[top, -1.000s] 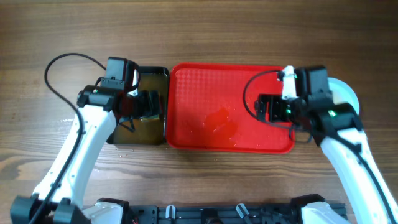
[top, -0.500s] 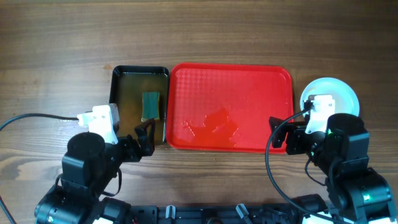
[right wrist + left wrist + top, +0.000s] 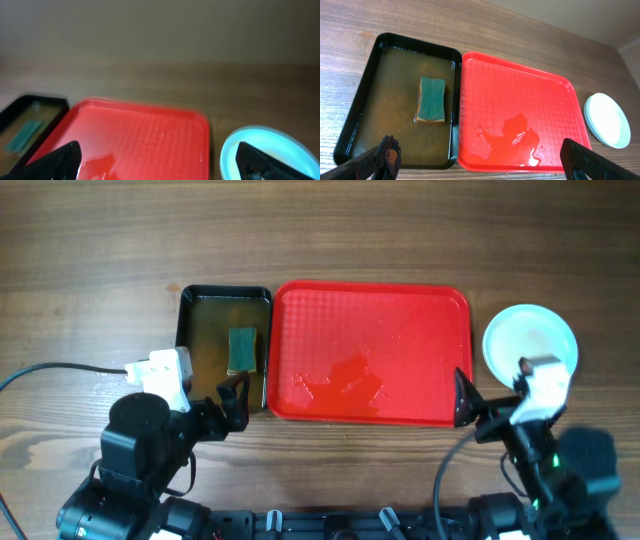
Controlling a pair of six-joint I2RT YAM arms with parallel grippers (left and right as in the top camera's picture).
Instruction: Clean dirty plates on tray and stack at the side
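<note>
The red tray lies in the middle with no plates on it and a wet puddle on its floor. It also shows in the left wrist view and in the right wrist view. The pale blue-white plates sit stacked on the table right of the tray and look clean. They also show in the left wrist view and the right wrist view. My left gripper is open and empty near the black tray's front edge. My right gripper is open and empty at the red tray's front right corner.
A black tray of brownish water holds a green sponge, left of and against the red tray. Bare wooden table surrounds the trays.
Both arms pulled back from over the trays toward the front edge. The left has been still for the last half second; the right moved back a little more, uncovering the plates.
</note>
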